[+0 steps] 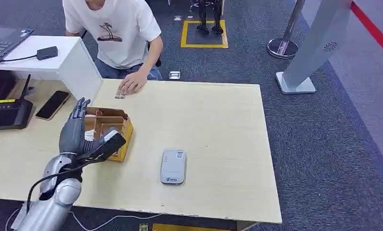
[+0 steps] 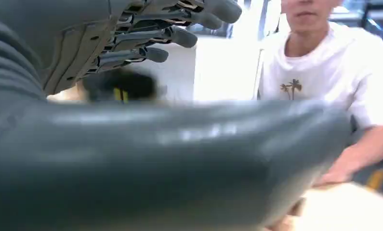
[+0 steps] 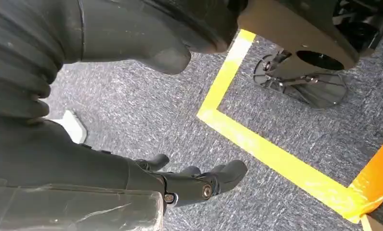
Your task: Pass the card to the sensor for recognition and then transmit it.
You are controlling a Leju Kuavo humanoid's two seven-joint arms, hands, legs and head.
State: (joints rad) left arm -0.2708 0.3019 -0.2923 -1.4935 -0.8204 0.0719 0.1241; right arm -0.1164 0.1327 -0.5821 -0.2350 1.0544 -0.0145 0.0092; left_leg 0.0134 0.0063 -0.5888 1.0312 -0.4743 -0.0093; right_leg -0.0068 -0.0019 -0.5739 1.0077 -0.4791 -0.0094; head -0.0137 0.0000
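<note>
**Left hand spread over the card box**

The left hand [image 1: 78, 132] hovers open-fingered above the wooden box [image 1: 113, 129] near the desk's [image 1: 218, 125] left edge. Cards inside it can't be made out. The grey sensor [image 1: 173, 166] lies toward the front edge. The right hand [image 3: 199, 183] hangs empty, fingers loosely apart, over carpet.

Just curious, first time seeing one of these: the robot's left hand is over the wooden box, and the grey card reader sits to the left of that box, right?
Nearly. In the head view the left hand is over the wooden box, but the grey card reader lies to the box's right.
</note>
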